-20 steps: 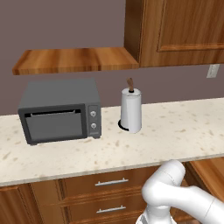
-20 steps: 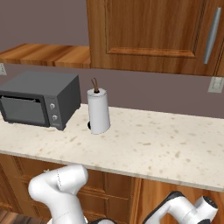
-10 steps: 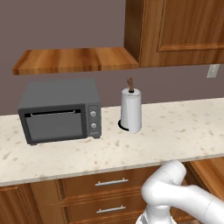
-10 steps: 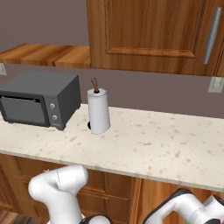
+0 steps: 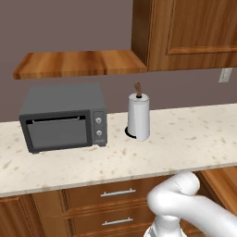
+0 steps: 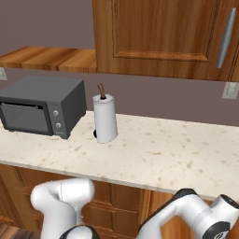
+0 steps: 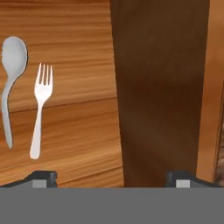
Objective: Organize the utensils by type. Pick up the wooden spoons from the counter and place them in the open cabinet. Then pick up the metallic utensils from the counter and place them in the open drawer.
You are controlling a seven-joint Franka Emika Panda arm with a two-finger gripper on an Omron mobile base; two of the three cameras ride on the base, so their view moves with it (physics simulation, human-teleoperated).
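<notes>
A silver spoon (image 7: 12,78) and fork (image 7: 40,109) lie side by side in the drawer (image 7: 78,131); the gripper (image 7: 111,177) hangs open, empty. The task looks nearly finished.

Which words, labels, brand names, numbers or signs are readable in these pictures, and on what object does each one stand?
None: no readable text anywhere.
The microwave has two plain knobs and no brand or numbers.
The paper towel roll, counter, silver spoon and fork carry no markings.

A home kitchen: speckled stone counter (image 5: 194,139), microwave (image 5: 65,118), paper-towel roll (image 5: 139,116), wooden wall cabinets (image 6: 163,37).
</notes>
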